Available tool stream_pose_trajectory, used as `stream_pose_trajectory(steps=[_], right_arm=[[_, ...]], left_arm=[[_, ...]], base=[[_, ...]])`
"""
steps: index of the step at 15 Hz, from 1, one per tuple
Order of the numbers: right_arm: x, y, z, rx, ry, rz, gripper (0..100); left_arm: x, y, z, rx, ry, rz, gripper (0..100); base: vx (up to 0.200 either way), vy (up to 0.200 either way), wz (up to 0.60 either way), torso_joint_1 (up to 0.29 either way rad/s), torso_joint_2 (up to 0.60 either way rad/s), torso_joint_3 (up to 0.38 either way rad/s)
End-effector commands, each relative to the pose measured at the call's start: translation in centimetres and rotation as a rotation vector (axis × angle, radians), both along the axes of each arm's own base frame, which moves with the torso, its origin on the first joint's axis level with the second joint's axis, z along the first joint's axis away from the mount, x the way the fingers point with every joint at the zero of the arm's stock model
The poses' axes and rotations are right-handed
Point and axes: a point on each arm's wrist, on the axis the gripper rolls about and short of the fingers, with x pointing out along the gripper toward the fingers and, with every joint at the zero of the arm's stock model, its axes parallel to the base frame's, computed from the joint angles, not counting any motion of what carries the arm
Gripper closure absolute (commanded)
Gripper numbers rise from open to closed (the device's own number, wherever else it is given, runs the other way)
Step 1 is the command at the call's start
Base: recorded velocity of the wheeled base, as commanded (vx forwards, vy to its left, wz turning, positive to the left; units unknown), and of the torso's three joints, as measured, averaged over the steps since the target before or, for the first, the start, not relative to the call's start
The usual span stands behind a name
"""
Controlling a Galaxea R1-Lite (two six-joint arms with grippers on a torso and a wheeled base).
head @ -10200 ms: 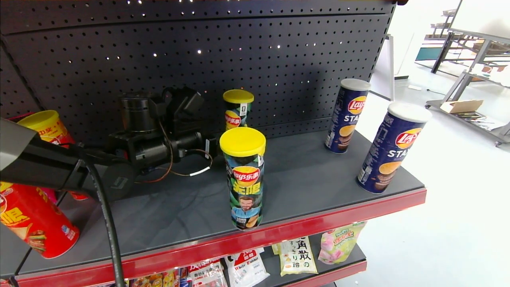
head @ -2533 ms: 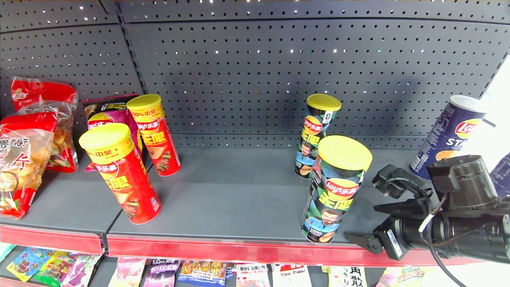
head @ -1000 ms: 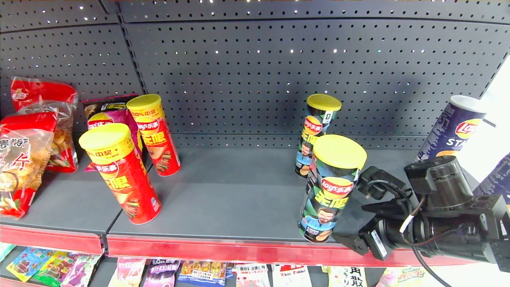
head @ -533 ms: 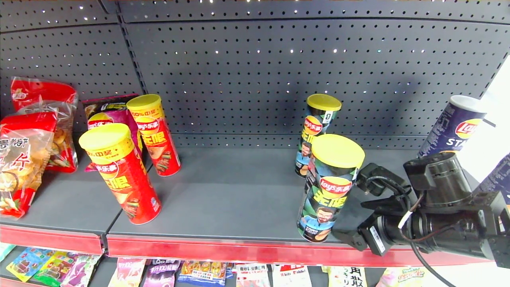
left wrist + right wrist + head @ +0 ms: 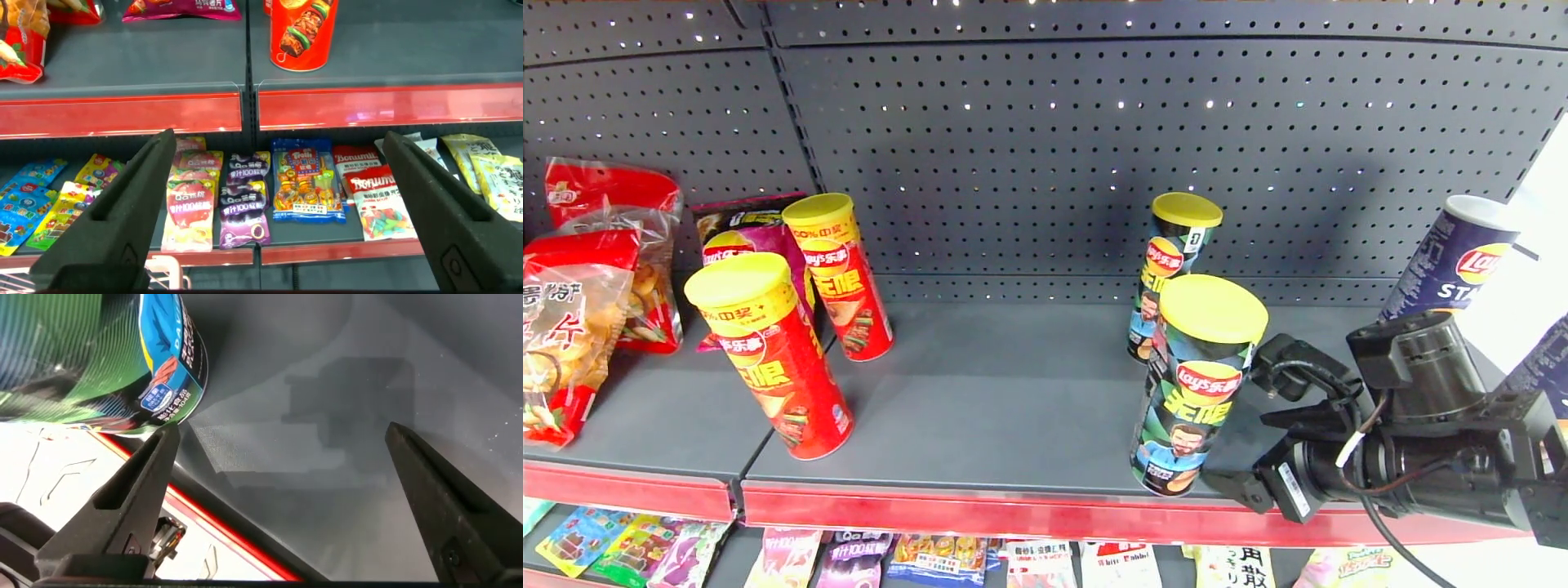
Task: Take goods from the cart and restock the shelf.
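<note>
A green-and-black chip can (image 5: 1196, 384) with a yellow lid stands near the front edge of the grey shelf (image 5: 1013, 392), leaning slightly. My right gripper (image 5: 1241, 453) is open at its right side, low by the base. In the right wrist view the can's base (image 5: 98, 367) lies just outside one of the fingers (image 5: 139, 490) of the right gripper (image 5: 282, 431), with bare shelf between the two fingers. My left gripper (image 5: 278, 137) is open and holds nothing, facing the lower shelf's candy packets (image 5: 245, 212).
A second green can (image 5: 1176, 261) stands behind the first. Two red cans (image 5: 768, 359) and snack bags (image 5: 572, 310) fill the left. A blue can (image 5: 1454, 253) stands at the far right. The shelf's red front lip (image 5: 931, 506) runs below, with a pegboard wall behind.
My right arm has crept left along the shelf front, and the front green can has shifted slightly left with it. Everything else on the shelf stays put.
</note>
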Motion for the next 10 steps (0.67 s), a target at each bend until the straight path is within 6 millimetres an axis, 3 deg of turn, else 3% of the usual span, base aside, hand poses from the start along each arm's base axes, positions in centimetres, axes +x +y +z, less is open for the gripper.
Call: stream_pose_trajectory(steps=[1, 10], right_arm=[[0.03, 0.01, 0.01, 0.0, -0.001, 0.0, 0], [0.08, 0.17, 0.12, 0.002, -0.005, 0.005, 0]], left_arm=[[0.01, 0.0, 0.01, 0.0, 0.001, 0.0, 0], [0.01, 0.0, 0.01, 0.0, 0.001, 0.0, 0]], base=[[0.0, 0.0, 0.0, 0.0, 0.0, 0.0], [0.0, 0.0, 0.0, 0.0, 0.0, 0.0]])
